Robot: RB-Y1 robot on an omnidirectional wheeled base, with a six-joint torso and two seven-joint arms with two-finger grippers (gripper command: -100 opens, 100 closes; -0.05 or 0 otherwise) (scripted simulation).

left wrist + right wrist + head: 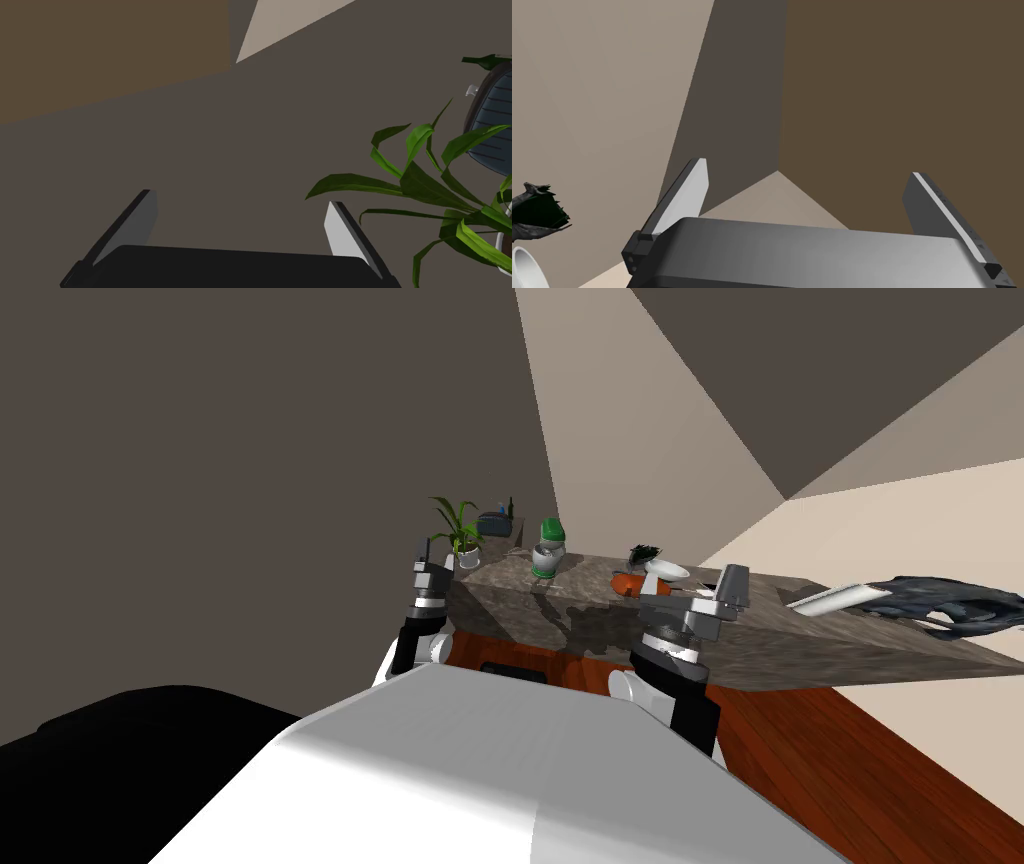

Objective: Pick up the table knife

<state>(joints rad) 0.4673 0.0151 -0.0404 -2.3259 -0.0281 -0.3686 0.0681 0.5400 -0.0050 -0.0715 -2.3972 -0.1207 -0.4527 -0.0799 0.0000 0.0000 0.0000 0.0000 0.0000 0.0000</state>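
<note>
Left hand (241,198): released, fingers apart, nothing between them; it stands at the left end of the desk (580,585), just beside the plant (455,528) on the far left corner. Behind the plant is a dark blue ribbed case (495,524); next along the far edge is a stand mixer (548,550) with a green head and a silver bowl. Past the middle, a black spiky clump (645,554) sits at the far edge; an orange item (627,583) and a white bowl (665,571) lie just in front of it, side by side; whether the two touch cannot be told. Right hand (808,168): released, fingers wide, empty; it is over the front of the desk, just right of the bowl. Knife (835,598): the thin thing lying on the desk just left of the mixer is taken for it, well left of the right hand; a long white bar lies flat near the desk's right end, to the right of the right hand and apart from it; its far tip meets a dark crumpled mass (945,603) at the right corner.
</note>
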